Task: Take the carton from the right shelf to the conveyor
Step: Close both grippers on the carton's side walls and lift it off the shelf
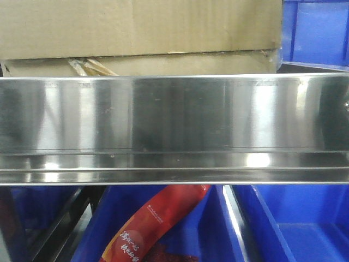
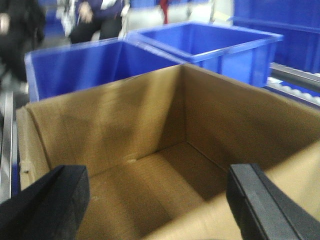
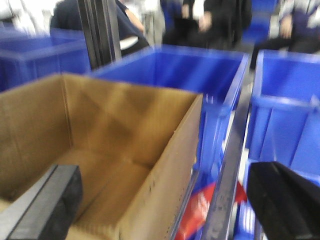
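Note:
The carton is a plain brown cardboard box on the upper shelf, behind the shelf's shiny steel front rail. Ragged tape hangs at the carton's lower edge. In the left wrist view the carton is open-topped and empty. My left gripper stands open over its near side, holding nothing. In the right wrist view my right gripper is open too, with the right wall of the carton in the gap between its fingers. The conveyor is partly in view.
Blue bins stand behind the carton and to its right. On the lower level are more blue bins and a red snack packet. A steel upright runs beside the carton. People sit in the background.

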`<state>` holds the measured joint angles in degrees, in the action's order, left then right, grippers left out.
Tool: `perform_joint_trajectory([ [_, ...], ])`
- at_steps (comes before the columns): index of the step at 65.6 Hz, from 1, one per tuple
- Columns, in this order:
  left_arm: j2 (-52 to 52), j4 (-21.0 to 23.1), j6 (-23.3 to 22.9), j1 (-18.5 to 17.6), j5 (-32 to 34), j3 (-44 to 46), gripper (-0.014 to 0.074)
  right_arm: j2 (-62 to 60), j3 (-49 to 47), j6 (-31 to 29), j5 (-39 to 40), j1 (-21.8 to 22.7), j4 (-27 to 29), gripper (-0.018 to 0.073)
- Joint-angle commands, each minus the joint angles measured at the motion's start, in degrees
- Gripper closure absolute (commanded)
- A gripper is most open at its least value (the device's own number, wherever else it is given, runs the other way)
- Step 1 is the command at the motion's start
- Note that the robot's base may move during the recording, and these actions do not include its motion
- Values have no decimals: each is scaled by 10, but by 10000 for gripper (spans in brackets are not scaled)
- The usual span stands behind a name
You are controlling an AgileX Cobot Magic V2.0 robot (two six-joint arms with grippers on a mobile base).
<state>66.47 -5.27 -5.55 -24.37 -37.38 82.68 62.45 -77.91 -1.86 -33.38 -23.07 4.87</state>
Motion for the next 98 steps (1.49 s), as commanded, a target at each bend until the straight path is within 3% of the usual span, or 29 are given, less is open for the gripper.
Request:
perform_joint_trajectory([
  [1, 45, -18, -40, 12, -64, 75, 132, 51, -87, -2, -66, -1, 0, -9],
  [14, 158, -73, -102, 42, -218, 238, 132, 195, -303, 5, -250, -1, 0, -9],
  [24, 212, -82, -115, 61, -276, 300, 132, 295, -439, 35, -364, -1, -15, -9],
  [32, 235, -82, -126, 81, -301, 309, 132, 354, -489, 39, -366, -1, -15, -9],
  [47, 281, -82, -126, 111, -322, 309, 132, 411, -492, 69, -366, 0, -32, -9],
  [74, 331, -78, -126, 111, -321, 309, 132, 469, -493, 74, -366, 0, -32, -3],
  [80, 334, -78, -126, 111, -321, 309, 133, 471, -493, 74, -366, 0, -32, 78],
  [86, 337, -77, -126, 111, -322, 309, 188, 471, -493, 74, -366, 0, -33, 268],
  [95, 340, -65, -126, 111, -322, 309, 452, 471, -493, 74, -366, 0, -33, 602],
  [98, 340, -64, -126, 111, -322, 309, 588, 471, -493, 74, -366, 0, -33, 643],
])
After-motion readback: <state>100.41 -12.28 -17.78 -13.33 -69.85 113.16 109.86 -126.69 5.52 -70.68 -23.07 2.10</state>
